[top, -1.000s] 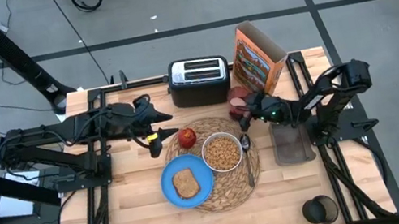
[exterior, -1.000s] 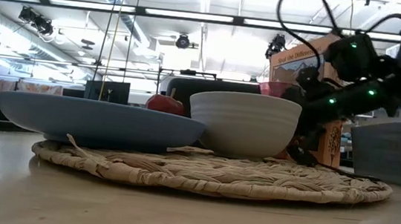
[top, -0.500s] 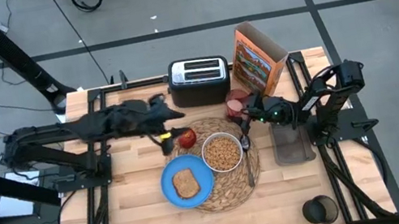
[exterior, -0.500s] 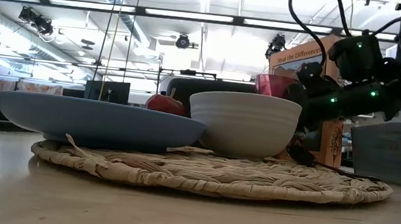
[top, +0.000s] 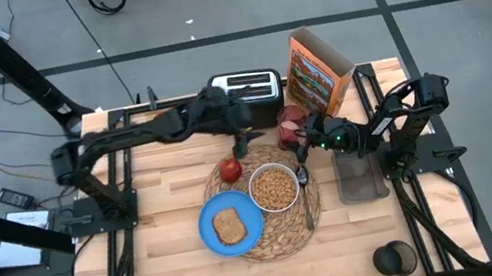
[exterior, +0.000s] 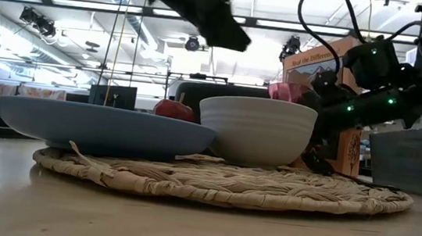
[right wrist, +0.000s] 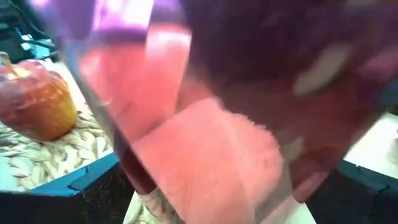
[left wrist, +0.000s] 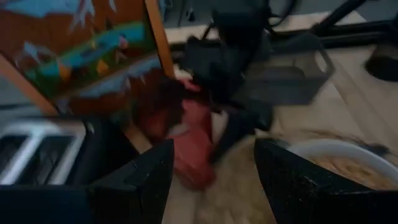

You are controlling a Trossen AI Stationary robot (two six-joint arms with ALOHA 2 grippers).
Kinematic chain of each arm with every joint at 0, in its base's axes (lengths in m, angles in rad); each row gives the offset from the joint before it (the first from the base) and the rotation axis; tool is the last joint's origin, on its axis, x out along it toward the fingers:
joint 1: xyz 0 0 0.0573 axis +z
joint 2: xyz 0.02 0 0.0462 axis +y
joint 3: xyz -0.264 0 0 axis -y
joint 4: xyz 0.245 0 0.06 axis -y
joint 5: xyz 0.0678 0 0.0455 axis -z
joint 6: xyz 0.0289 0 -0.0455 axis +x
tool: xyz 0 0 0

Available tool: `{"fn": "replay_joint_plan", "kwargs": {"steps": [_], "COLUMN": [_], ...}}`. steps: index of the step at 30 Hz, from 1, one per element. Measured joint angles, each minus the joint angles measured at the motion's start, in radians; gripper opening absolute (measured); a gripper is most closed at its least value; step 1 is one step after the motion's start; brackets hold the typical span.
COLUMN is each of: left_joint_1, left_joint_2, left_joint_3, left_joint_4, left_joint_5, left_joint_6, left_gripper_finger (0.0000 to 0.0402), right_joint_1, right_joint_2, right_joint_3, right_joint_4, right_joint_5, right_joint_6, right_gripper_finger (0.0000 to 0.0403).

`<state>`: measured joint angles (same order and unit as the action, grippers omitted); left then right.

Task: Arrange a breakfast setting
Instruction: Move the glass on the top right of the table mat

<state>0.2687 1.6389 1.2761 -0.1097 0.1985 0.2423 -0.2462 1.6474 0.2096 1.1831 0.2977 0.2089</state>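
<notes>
Now, right gripper: jaws are spread wide around the translucent pink-red cup, which is not yet clasped.
Cup position: it stands just beyond the far right edge of the woven straw placemat, between the placemat and the cereal box.
Cup handling: it is judged light, stiff and smooth, so a slip is possible; a grip across the mid-wall is judged best, and the cup should be kept upright.
Left gripper: jaws are part-way apart with nothing held, poised off the placemat's far edge beside the toaster.
Placemat contents: the white bowl of cereal, the red apple, the blue plate with toast slice and the metal spoon are laid on it.
Change: the left arm has been swung from well left of the placemat to its far edge; the cup has barely been shifted.
</notes>
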Motion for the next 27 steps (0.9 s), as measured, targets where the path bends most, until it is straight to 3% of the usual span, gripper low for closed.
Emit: {"fn": "replay_joint_plan", "kwargs": {"steps": [6, 12, 27], "left_joint_1": [0.016, 0.016, 0.002], "left_joint_2": [0.153, 0.227, 0.250], "left_joint_3": [0.124, 0.166, 0.168], "left_joint_4": [-0.001, 0.005, 0.037], "left_joint_5": [0.050, 0.054, 0.056], "left_joint_6": [0.090, 0.110, 0.104], "left_gripper_finger": [0.0228, 0.0228, 0.0228], "right_joint_1": [-0.021, -0.035, -0.039], "right_joint_2": [0.000, 0.000, -0.001], "right_joint_3": [0.000, 0.000, 0.000], "right_joint_4": [-0.005, -0.002, -0.003], "right_joint_5": [0.002, -0.001, -0.048], "right_joint_6": [-0.016, -0.060, -0.145], "right_gripper_finger": [0.0399, 0.0398, 0.0399]}}
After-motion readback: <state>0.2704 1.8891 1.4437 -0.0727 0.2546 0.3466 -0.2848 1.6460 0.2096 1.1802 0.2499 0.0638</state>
